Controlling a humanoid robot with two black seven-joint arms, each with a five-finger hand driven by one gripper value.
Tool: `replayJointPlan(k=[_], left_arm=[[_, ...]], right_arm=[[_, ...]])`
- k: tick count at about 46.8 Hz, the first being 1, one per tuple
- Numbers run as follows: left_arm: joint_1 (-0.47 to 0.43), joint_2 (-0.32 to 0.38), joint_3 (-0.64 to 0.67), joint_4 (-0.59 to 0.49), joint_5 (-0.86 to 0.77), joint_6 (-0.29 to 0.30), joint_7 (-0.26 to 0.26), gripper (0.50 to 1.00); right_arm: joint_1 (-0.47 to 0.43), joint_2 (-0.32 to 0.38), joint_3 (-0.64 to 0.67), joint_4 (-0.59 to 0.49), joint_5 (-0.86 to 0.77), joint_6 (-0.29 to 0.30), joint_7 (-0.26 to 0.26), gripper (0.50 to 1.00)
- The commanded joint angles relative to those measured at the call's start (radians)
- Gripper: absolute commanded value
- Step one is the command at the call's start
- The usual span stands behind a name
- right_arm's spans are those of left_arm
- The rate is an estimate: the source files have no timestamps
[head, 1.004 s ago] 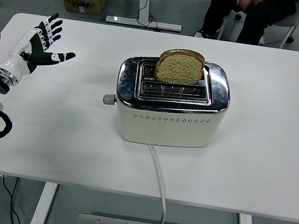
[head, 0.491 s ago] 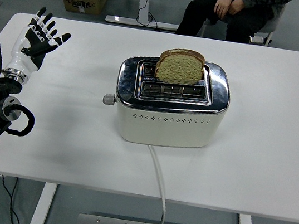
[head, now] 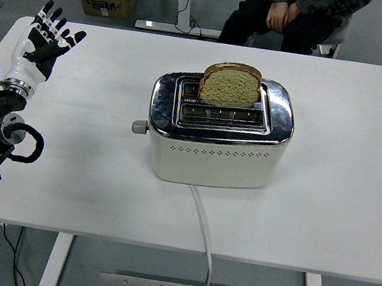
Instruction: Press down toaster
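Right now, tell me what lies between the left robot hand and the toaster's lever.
Nothing: in the head view, only bare white table separates the open left robot hand from the lever on the toaster.

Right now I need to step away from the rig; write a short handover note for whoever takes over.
Left hand: raised over the table's far left corner, fingers spread, holding nothing, well clear of the toaster.
Right hand: out of view.
Toaster: mid-table, its cord running off the near edge. One bread slice stands high in the rear slot; the front slot looks empty.
Lever knob: on the toaster's left end, looks still up.
Done: nothing pressed yet.
Left: bring the left hand across to the knob and push it down.
A person sits beyond the far edge.
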Motion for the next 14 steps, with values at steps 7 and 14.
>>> replayJointPlan(k=[7, 14], left_arm=[[-0.003, 0.009, 0.0, 0.006, 0.001, -0.011, 0.033, 1.0], [-0.015, 0.009, 0.0, 0.038, 0.001, -0.023, 0.034, 1.0]], right_arm=[[-0.002, 0.0, 0.001, 0.002, 0.002, 0.0, 0.001, 1.0], [-0.003, 0.0, 0.001, 0.002, 0.003, 0.0, 0.003, 1.0]])
